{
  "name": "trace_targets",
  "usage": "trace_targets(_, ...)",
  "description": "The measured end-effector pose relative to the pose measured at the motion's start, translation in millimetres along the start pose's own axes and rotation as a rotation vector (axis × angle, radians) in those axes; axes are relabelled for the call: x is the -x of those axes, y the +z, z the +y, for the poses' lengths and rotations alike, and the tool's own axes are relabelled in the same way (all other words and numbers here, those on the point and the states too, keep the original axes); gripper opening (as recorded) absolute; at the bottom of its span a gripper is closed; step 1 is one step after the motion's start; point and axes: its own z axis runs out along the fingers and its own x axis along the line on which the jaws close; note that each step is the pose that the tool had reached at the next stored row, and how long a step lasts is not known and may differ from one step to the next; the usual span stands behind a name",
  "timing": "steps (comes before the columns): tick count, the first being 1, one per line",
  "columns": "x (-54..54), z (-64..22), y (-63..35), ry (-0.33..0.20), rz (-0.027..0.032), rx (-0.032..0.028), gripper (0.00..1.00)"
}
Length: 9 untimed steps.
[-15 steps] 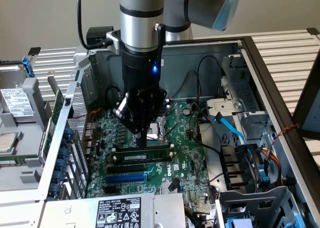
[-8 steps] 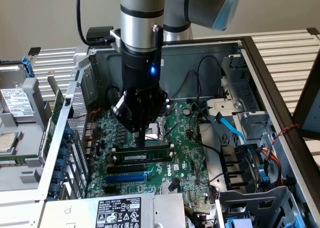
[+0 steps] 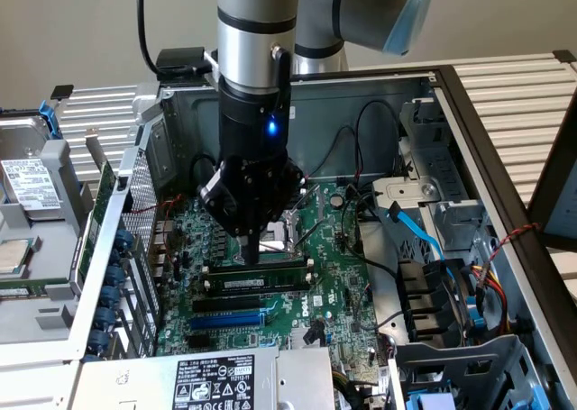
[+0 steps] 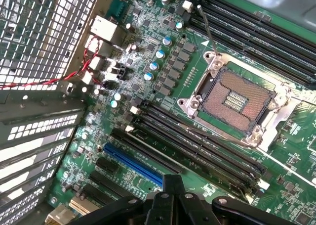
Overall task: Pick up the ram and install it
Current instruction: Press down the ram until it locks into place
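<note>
Gripper (image 4: 173,195) closest to the lens, fingers together over the slots (image 4: 197,146).

In the exterior view the gripper (image 3: 250,248) hovered above the ram (image 3: 261,270) (seated in a slot beside the CPU socket (image 3: 293,230)); blue slot (image 3: 227,320) and power supply (image 3: 216,381) lay nearby, cables (image 3: 361,176) behind.

Pincer (image 3: 250,248) closed (arm vertical)

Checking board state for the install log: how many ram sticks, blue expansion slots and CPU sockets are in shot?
ram: 1
blue expansion slot: 1
CPU socket: 1
Total: 3
</note>
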Motion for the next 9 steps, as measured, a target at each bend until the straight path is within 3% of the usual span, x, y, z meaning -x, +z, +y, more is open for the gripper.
trace_targets(9, 0.0, 0.0, 0.0, 0.102, 0.0084, 0.0180, 0.10)
